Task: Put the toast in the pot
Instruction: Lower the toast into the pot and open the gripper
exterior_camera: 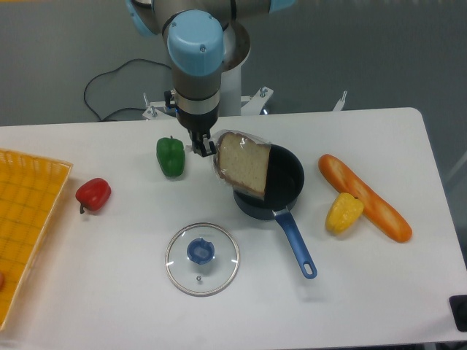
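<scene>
A: Where's your toast (244,165)?

B: Lifted, tilted, hanging over the left rim of the pot (286,191). Not in yet; you've got lowering and release left.

A: Look?

B: Tan slice, darker crust, clear wrap.

A: Gripper (206,148)?

B: Jaws pinched on the toast's left edge.

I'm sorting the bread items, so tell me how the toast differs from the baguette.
The toast is a flat tan slice in clear wrap; the baguette is a long orange loaf with no wrap visible. The toast is held off the table by the gripper, over the left rim of the pot; the baguette lies on the table, right of the pot, beside a yellow pepper. Both are bread items.
</scene>
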You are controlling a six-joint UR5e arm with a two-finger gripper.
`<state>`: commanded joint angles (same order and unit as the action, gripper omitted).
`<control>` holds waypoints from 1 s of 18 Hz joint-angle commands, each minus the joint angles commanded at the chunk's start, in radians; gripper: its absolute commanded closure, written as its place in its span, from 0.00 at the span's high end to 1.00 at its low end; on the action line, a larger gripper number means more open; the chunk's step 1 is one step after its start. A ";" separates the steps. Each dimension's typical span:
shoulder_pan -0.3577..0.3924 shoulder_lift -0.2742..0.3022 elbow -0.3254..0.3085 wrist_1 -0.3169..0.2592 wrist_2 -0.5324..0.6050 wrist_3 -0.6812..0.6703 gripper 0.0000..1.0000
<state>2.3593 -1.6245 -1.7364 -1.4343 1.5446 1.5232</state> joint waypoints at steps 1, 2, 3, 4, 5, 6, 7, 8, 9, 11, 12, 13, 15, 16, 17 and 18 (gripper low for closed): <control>0.000 0.002 -0.008 0.002 0.005 0.000 0.00; 0.000 0.002 -0.012 0.005 0.005 0.000 0.00; 0.000 0.000 -0.012 0.006 0.003 0.000 0.00; 0.000 -0.002 -0.012 0.008 0.005 0.000 0.00; 0.000 -0.003 -0.014 0.008 0.005 0.000 0.00; 0.000 -0.003 -0.014 0.008 0.005 0.000 0.00; 0.000 -0.003 -0.014 0.006 0.005 0.000 0.00; -0.002 -0.003 -0.014 0.008 0.005 -0.002 0.00; -0.002 -0.003 -0.012 0.008 0.005 -0.002 0.00; -0.003 -0.005 -0.012 0.008 0.005 -0.002 0.00; -0.003 -0.005 -0.012 0.008 0.005 -0.002 0.00; -0.003 -0.005 -0.012 0.008 0.003 -0.002 0.00; -0.003 -0.005 -0.012 0.008 0.005 -0.002 0.00; -0.005 -0.005 -0.012 0.008 0.005 -0.002 0.01; -0.006 -0.005 -0.012 0.008 0.005 -0.002 0.04; -0.006 -0.005 -0.012 0.008 0.005 -0.002 0.05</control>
<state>2.3531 -1.6291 -1.7487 -1.4266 1.5493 1.5217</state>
